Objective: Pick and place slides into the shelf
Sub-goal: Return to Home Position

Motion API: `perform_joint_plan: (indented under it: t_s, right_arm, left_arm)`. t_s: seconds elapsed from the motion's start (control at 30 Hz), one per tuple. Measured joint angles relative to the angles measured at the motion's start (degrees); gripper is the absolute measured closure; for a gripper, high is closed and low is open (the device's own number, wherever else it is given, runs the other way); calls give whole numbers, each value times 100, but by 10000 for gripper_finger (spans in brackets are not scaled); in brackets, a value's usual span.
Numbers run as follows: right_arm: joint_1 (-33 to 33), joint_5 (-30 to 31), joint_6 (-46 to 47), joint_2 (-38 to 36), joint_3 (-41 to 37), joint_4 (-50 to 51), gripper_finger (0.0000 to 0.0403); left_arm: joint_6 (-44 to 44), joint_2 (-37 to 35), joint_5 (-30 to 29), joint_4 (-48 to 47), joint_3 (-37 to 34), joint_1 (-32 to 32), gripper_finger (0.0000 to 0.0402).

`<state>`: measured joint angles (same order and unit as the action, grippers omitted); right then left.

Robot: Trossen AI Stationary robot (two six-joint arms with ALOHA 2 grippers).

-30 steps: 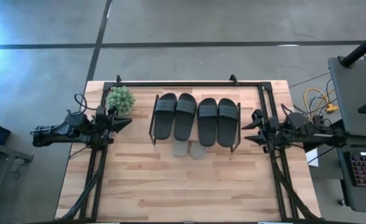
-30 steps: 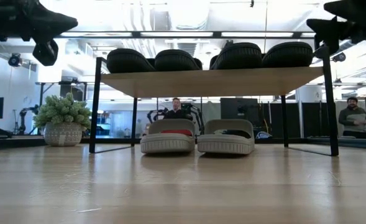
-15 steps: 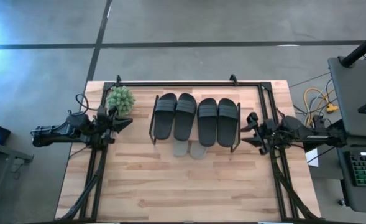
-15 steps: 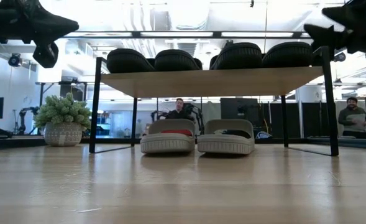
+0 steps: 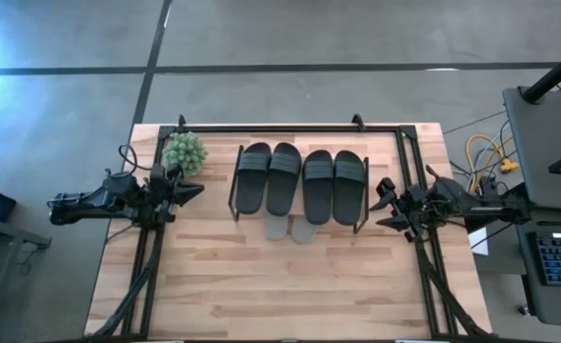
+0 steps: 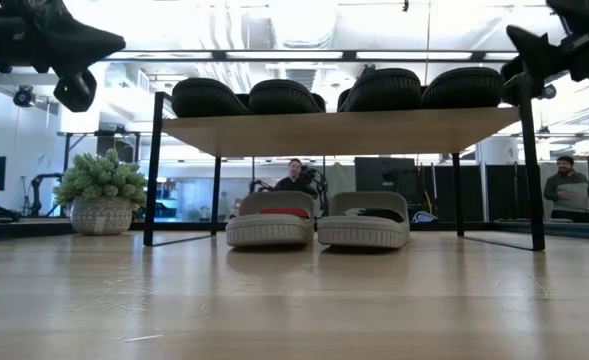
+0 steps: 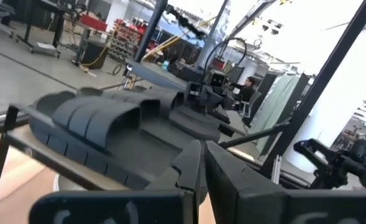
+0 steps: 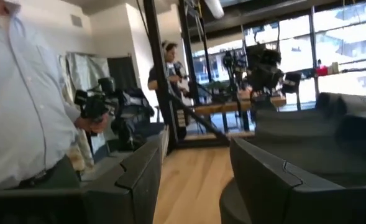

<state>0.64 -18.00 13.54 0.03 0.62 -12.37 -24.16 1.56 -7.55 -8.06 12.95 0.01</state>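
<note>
Tools sit on opposite sides of the shelf. The left tool hangs at its nine o'clock with fingers pressed together to a point, holding nothing. The right tool hangs at its three o'clock with fingers spread and nothing between them.

Four black slides lie side by side on top of the shelf. Two grey slides stand on the worktop beneath it, toes poking out toward six o'clock. The placing looks done, so what remains is parking the arms.

The right tool is near the shelf's end post, apparently clear of it. It would do best to pull straight out toward three o'clock, keeping its height, so a spread finger cannot catch the rods or nudge the outermost black slide. The left tool has more room, though the potted plant sits just beside it at twelve o'clock.

Both arms lie roughly level along the nine-to-three line with wrists pointing inward. In the low view they ride above the shelf top.
</note>
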Motion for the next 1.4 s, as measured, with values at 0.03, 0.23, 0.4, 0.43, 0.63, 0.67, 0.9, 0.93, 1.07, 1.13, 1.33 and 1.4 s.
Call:
perform_joint_plan:
  t_s: [0.03,0.23,0.4,0.43,0.63,0.67,0.9,0.93,1.07,1.13,1.33,1.4]
  right_arm:
    - [-1,0,-25,1,-4,87,220]
    - [-1,0,-55,44,-6,320,220]
    - [1,-4,-350,44,-6,507,220]
    - [-1,-4,-313,44,-6,541,220]
    - [-1,-2,-231,49,-6,765,220]
    - [-1,-2,-310,48,-6,856,220]
    - [-1,24,-524,128,-1,884,220]
    - [-3,29,-526,136,-1,881,220]
    - [-1,44,-611,155,1,880,220]
    - [-1,44,-611,155,1,882,220]
    - [-1,50,-625,157,1,889,220]
    - [-1,50,-623,151,1,893,220]
  left_arm:
    - [-2,0,0,-6,-38,0,395]
    - [-244,0,24,12,-321,0,395]
    - [-245,0,76,254,-522,0,395]
    - [-241,0,122,361,-583,0,395]
    - [-106,0,281,453,-817,0,395]
    - [-97,0,279,464,-854,0,395]
    - [-61,61,313,566,-1089,0,395]
    - [-10,114,297,564,-1089,2,395]
    - [71,319,297,554,-1091,2,395]
    - [66,450,296,552,-1091,2,395]
    - [60,731,12,612,-1100,2,395]
    - [53,785,-69,656,-1104,2,395]
